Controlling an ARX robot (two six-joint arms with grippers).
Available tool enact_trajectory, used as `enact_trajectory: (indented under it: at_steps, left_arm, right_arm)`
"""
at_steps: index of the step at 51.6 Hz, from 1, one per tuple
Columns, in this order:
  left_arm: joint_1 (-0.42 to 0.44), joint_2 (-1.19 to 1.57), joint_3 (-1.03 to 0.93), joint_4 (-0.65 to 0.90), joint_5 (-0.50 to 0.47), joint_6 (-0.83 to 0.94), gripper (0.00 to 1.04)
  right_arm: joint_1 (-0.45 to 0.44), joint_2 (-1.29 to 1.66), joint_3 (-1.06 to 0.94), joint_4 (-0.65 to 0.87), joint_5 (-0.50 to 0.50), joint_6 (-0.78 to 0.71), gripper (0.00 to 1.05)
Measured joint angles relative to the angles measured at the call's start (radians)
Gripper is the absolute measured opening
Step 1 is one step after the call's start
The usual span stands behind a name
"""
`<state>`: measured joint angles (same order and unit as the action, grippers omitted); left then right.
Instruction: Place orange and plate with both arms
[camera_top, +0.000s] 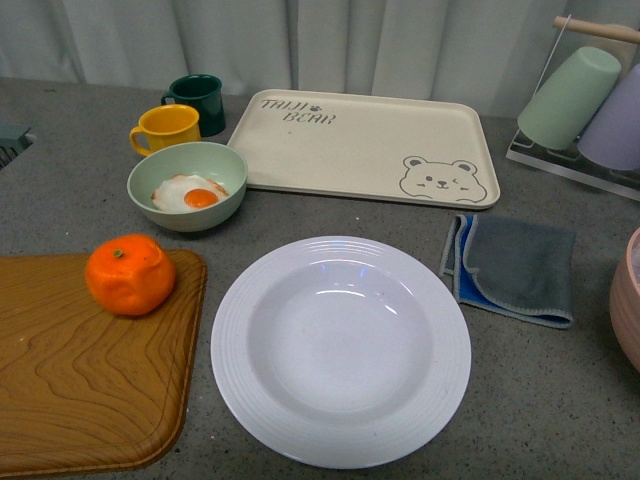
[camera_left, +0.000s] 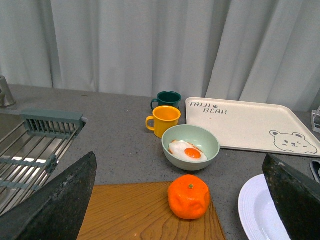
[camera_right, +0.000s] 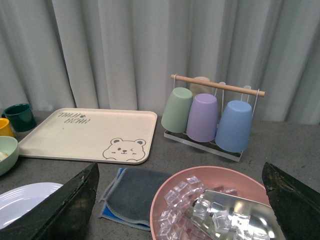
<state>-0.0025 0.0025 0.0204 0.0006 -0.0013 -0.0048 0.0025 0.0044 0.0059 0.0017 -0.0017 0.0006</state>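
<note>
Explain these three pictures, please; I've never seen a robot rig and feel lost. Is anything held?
It is a two-armed robot. The front picture comes from a camera on its body; no arm shows there. The other two come from wrist cameras: the dark wedges belong to the left gripper and right gripper, both open, holding nothing. On the counter: an orange on a wooden board, a white plate, a bear tray, a green bowl with a fried egg, a cloth.

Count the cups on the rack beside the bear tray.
4: a green cup, a purple cup and a blue cup hang upside down in a row on the rack. A pale cup is mostly hidden behind them. More may be hidden.
</note>
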Motion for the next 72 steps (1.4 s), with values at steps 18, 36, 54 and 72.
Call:
enact_trajectory:
  at_steps: [18,36,54,72]
  left_arm:
    - [0.000,0.000,0.000,0.000,0.000,0.000,0.98]
    - [0.000,0.000,0.000,0.000,0.000,0.000,0.98]
    - [0.000,0.000,0.000,0.000,0.000,0.000,0.98]
    - [-0.096,0.433,0.081,-0.021,-0.207,-0.146,0.98]
  right_arm:
    - [0.000,0.000,0.000,0.000,0.000,0.000,0.95]
    - [0.000,0.000,0.000,0.000,0.000,0.000,0.95]
    - [0.000,0.000,0.000,0.000,0.000,0.000,0.95]
    - [0.000,-0.001,0.000,0.000,0.000,0.000,0.95]
